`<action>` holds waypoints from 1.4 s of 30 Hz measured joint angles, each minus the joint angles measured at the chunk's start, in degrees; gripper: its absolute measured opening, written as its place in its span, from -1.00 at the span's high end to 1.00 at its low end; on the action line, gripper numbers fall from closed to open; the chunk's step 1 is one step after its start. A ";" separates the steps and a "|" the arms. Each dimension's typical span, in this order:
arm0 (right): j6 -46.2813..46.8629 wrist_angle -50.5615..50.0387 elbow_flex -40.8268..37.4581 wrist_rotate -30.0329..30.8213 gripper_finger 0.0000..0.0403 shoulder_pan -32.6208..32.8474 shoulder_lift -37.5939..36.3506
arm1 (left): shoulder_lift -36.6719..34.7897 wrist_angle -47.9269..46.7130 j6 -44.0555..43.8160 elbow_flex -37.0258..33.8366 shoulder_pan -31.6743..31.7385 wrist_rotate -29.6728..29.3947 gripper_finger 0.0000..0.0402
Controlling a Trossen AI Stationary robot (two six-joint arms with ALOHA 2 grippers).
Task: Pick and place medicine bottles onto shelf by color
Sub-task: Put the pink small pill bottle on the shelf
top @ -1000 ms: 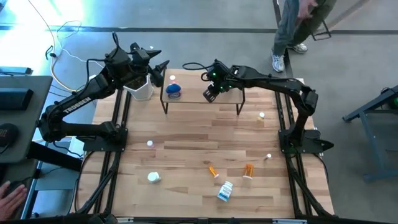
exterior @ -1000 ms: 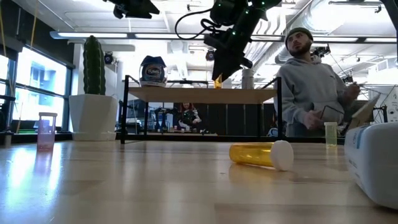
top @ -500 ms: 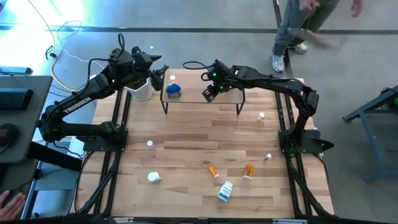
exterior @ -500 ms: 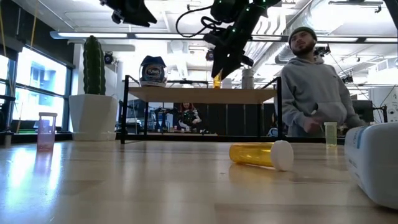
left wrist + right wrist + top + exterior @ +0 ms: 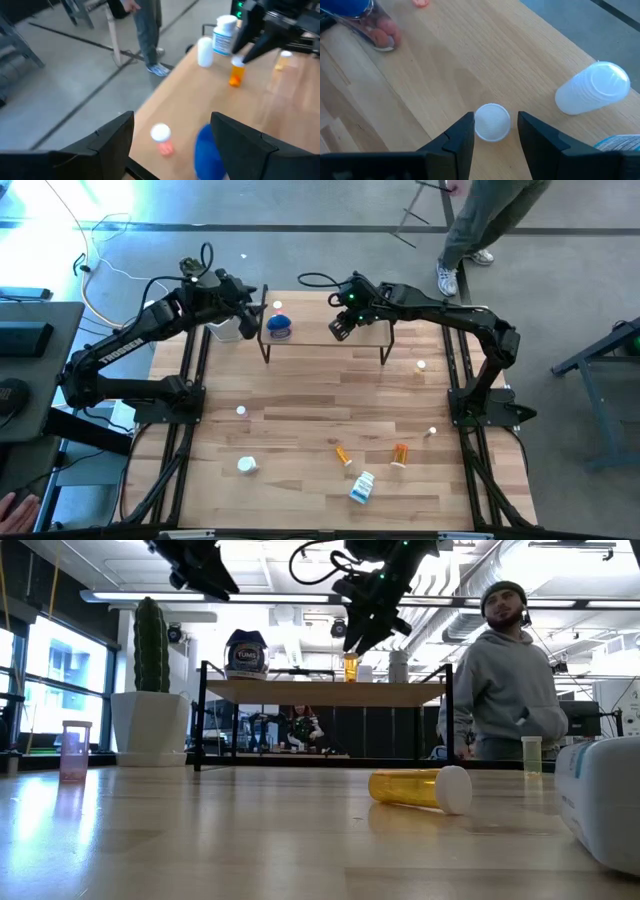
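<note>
The shelf [image 5: 322,342] stands at the table's far side. On its top stand an orange medicine bottle [image 5: 350,667] with a white cap [image 5: 492,121], a white one [image 5: 592,94], a blue-capped one [image 5: 280,326] and a small pink one [image 5: 161,139]. My right gripper [image 5: 362,643] hangs open just above the orange bottle, one finger to each side of the cap and clear of it. My left gripper [image 5: 172,142] is open, in the air over the shelf's left end. More bottles lie on the table: two orange [image 5: 343,454] [image 5: 400,452] and a white one [image 5: 247,465].
A white pot with a green cactus [image 5: 150,720] stands left of the shelf, under my left arm. A white-and-blue bottle [image 5: 362,487] lies near the front edge, and small vials [image 5: 420,366] [image 5: 241,411] are scattered. A person [image 5: 510,680] stands behind the table's far right.
My right gripper has risen a little off the orange bottle, which stays upright on the shelf. My left gripper has tipped downward and sunk slightly toward the shelf's left end, still open. The person behind the table has shifted.
</note>
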 joint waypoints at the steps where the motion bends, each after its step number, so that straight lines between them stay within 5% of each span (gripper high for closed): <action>1: -0.09 -0.02 0.00 -0.12 0.29 0.07 0.00 | -0.32 -0.92 -0.81 0.00 -0.46 0.00 -0.27; 21: -2.64 0.71 0.09 -1.96 0.29 0.44 -5.73 | -3.07 -25.56 -19.10 -2.00 -17.72 1.27 -0.27; 42: -7.64 -1.71 0.09 -2.47 0.29 0.44 -7.02 | -3.08 -26.82 -35.77 -18.03 -42.13 -1.38 -0.27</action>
